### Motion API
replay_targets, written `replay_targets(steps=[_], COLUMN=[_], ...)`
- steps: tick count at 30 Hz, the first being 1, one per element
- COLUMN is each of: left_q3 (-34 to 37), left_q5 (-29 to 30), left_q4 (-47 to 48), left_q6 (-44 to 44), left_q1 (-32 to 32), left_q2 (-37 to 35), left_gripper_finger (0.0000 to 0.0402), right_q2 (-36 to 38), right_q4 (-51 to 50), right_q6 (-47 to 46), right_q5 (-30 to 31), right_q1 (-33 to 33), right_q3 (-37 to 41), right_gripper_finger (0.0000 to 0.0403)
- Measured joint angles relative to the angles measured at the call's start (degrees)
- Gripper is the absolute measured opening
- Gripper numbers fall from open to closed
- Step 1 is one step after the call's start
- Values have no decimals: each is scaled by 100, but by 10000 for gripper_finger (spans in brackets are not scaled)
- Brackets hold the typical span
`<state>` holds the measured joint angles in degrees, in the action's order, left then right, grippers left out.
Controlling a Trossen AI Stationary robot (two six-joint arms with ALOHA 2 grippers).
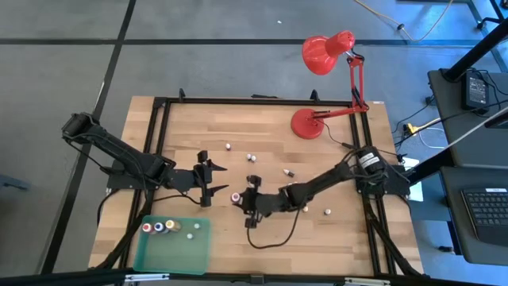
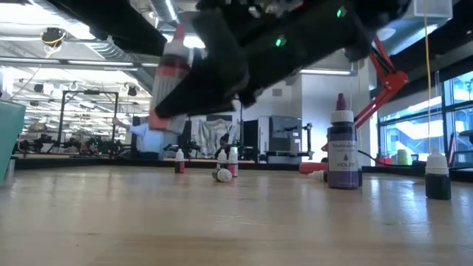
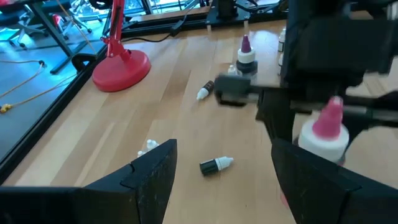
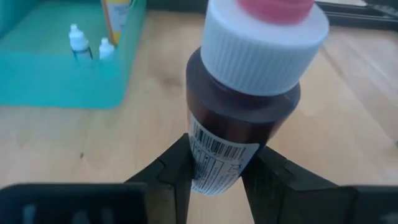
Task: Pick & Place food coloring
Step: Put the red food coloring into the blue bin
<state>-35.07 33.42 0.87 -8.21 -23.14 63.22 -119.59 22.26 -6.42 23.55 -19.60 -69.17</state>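
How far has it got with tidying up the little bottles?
Partway. Several bottles already stand in the green tray. The right hand holds a red bottle above the table. Others, like a purple-capped one, still wait on the table. The left hand is open.

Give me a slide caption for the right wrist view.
Right tool grips a dark red food coloring bottle near the green tray.
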Motion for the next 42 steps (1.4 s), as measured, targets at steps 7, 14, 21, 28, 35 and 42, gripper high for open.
replay_targets(steps=[7,14,21,28,35,42], left_q3=[0,0,0,0,0,0], left_q5=[-1,-2,-2,-2,-2,-2], left_q4=[19,17,19,19,19,19], left_q6=[0,0,0,0,0,-1], left_q1=[-1,-1,0,1,1,-1], left_q2=[0,0,0,0,0,0], left_gripper_finger=[258,256,256,257,257,256], right_q2=[-465,-547,-547,-547,-547,-547], right_q4=[571,612,539,538,450,212], right_q6=[63,68,54,61,66,64], right_q5=[-184,-182,-182,-182,-347,-536], right_q1=[74,74,74,74,72,72], right_q3=[3,4,4,4,4,4], right_gripper_finger=[121,121,122,122,134,177])
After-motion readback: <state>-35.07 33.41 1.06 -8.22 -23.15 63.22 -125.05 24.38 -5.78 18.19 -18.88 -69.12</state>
